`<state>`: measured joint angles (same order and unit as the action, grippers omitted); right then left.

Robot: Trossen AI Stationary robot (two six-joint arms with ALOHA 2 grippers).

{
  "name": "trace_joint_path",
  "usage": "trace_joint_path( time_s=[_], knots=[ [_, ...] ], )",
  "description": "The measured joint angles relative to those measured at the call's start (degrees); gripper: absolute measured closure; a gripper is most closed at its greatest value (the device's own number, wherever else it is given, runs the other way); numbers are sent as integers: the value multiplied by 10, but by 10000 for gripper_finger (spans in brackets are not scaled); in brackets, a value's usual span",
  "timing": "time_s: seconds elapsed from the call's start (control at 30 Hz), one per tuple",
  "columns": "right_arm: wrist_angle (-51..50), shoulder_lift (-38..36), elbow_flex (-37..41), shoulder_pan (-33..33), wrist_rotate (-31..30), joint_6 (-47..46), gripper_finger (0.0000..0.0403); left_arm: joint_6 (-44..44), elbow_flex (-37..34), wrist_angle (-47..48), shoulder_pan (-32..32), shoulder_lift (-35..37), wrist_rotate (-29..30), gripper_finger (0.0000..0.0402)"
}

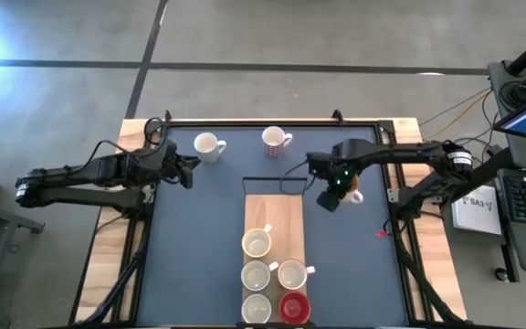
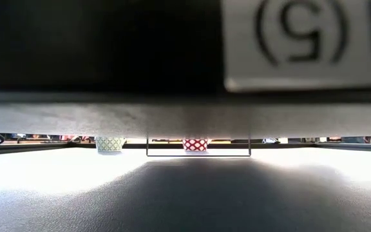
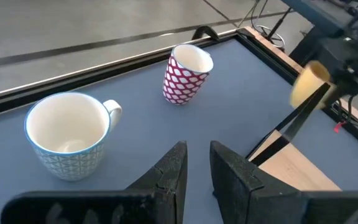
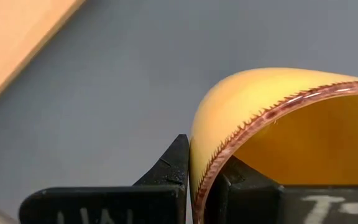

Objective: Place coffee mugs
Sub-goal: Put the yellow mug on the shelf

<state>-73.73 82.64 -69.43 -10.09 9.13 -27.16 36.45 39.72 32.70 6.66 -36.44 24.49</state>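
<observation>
My right gripper (image 1: 341, 194) is shut on a yellow-orange mug (image 1: 355, 195), over the blue mat to the right of the wooden board (image 1: 286, 215). Several mugs stand on the board's near half, among them a red one (image 1: 294, 307) and white ones (image 1: 257, 243). A white mug with a teal pattern (image 3: 67, 134) and a red-patterned mug (image 3: 185, 74) stand upright on their bases at the mat's far side. My left gripper (image 3: 197, 168) waits near the mat's left edge, a narrow gap between its fingers and nothing in it. My right gripper pinches the yellow-orange mug's wall at the rim (image 4: 199, 163), with one finger (image 4: 169, 163) outside and the other (image 4: 238, 177) inside. The fingers come from above, pointing down. The mug (image 3: 308, 84) hangs below them, lifted clear of the mat.
A raised dark metal frame (image 1: 272, 122) edges the blue mat (image 1: 199, 247). Bare mat lies left of the board and between the board and the right edge. In the low view a dark shape close to the camera hides the upper part of the view, and only the two far mugs (image 2: 110, 144) (image 2: 196, 144) show.
</observation>
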Motion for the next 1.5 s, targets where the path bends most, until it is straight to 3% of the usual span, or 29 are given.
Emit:
trace_joint_path(
  time_s=[0.23,0.53,1.03,1.5],
  knots=[
    [29,-2,-7,101,18,-38,390,0,0,4,0,5,0,350],
    [133,-1,-31,203,14,3,390,0,0,4,0,6,-5,350],
    [258,1,-53,212,-8,-40,390,-4,0,4,0,6,-31,350],
    [284,42,-53,233,-16,-39,390,-4,0,9,0,7,-31,350]
  ],
)
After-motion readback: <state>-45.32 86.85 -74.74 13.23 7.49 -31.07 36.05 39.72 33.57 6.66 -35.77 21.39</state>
